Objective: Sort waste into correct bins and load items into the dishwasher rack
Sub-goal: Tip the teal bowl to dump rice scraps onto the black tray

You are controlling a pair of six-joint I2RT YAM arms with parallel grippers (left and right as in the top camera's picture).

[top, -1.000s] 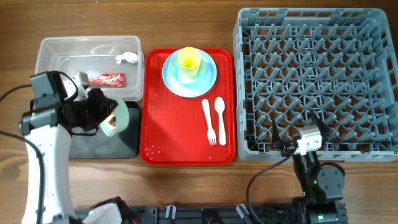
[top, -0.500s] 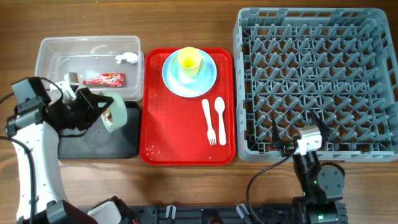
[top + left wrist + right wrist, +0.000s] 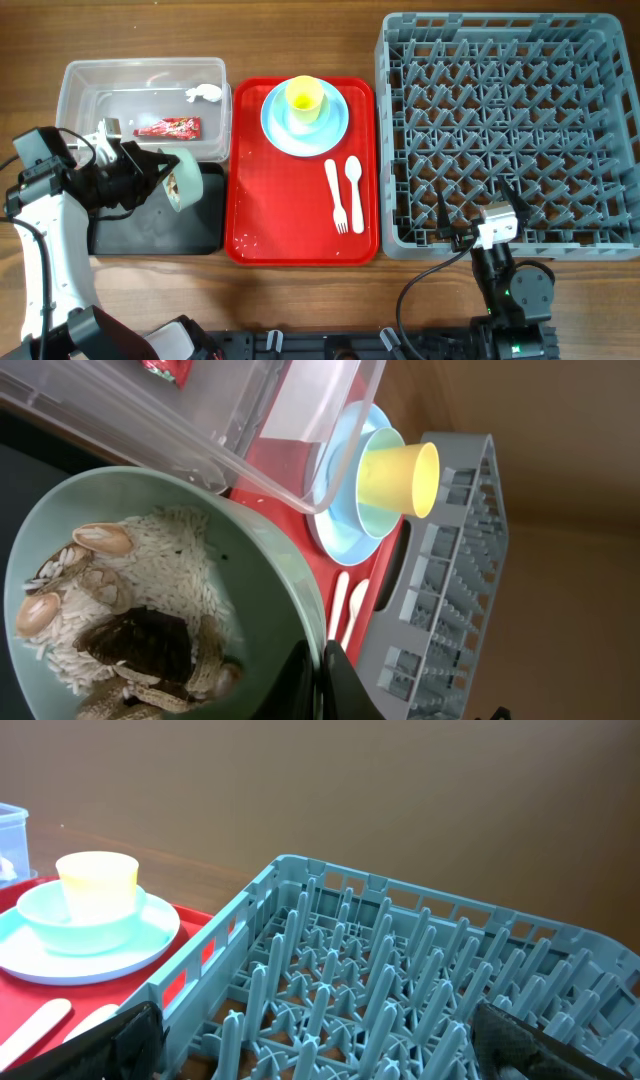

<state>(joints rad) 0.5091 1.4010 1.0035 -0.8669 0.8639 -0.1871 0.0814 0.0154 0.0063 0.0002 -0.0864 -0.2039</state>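
Overhead first: my left hand (image 3: 168, 185) was clamped on the rim of the pale-green bowl (image 3: 190, 190). The bowl was tipped on its side over the black tray (image 3: 150, 230), which sat right up against the left edge of the red tray (image 3: 290, 230). The clear tub (image 3: 90, 100) was also left of the red tray, at its far half, with the red wrapper (image 3: 168, 127) and white tissue (image 3: 203, 94) inside. At the red tray's far end the yellow cup (image 3: 305, 96) sat in the light-blue bowl (image 3: 298, 122) on the blue plate (image 3: 336, 125). The fork (image 3: 335, 195) and spoon (image 3: 354, 190) lay side by side near its right edge. The rack (image 3: 510, 130) sat just right of the red tray, and my right hand (image 3: 480, 212) was at the rack's near edge.

Left wrist: the fingers (image 3: 335, 680) pinched the bowl's rim, and rice and brown scraps (image 3: 130, 620) sat inside it.

Right wrist: that hand's fingers (image 3: 130, 1032) were spread wide, gripping nothing. The rack was ahead and the red tray off to the left.
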